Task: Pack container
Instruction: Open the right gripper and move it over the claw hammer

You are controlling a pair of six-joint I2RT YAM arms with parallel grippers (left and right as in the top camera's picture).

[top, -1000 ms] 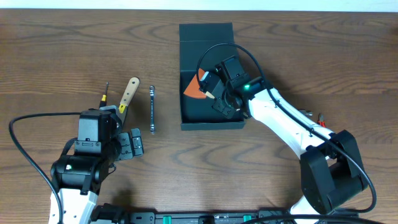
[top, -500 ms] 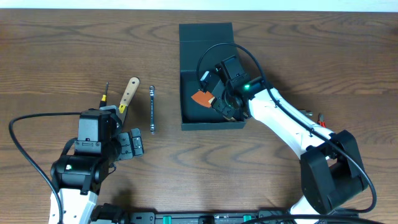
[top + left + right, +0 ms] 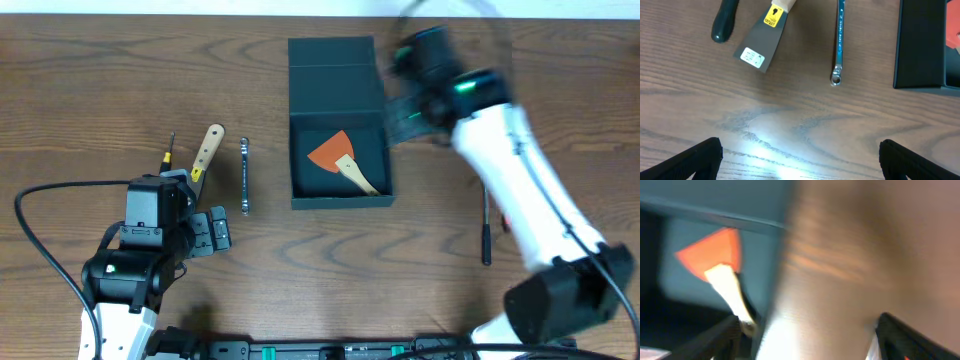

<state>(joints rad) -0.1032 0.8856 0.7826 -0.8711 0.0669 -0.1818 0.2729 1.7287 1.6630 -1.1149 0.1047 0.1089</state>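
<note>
Starting at the far left, the left hand (image 3: pixel 211 234) is seen low over the bench (image 3: pixel 80 90), its fingers (image 3: pixel 695 157) spread wide with only bare wood between them, so nothing is gripped. Just beyond it, three tools are laid out side by side: a slim dark-handled tool (image 3: pixel 170 150), a scraper (image 3: pixel 207 152) with a pale wooden handle and a yellow label, and a metal wrench (image 3: pixel 245 177) lying lengthwise, apart from the scraper. In the left wrist view, the scraper's dark blade is shown with a white sticker near its edge, and the ring end of the wrench is pointed toward the camera. Moving to the middle, the container (image 3: pixel 340 202) is found standing on the bench right of the wrench, its flap lid (image 3: pixel 331 65) folded back on the far side. Inside it, an orange-bladed spatula (image 3: pixel 340 160) with a light handle is seen lying on the floor, touched by nothing. Further right, the right hand (image 3: pixel 807 325) is caught in heavy blur at the container's right edge; its fingers are shown well apart in the wrist view, and nothing is held between them. Last of all, a thin dark tool (image 3: pixel 486 232) is seen lying on the bench at the right, well apart from the container.
</note>
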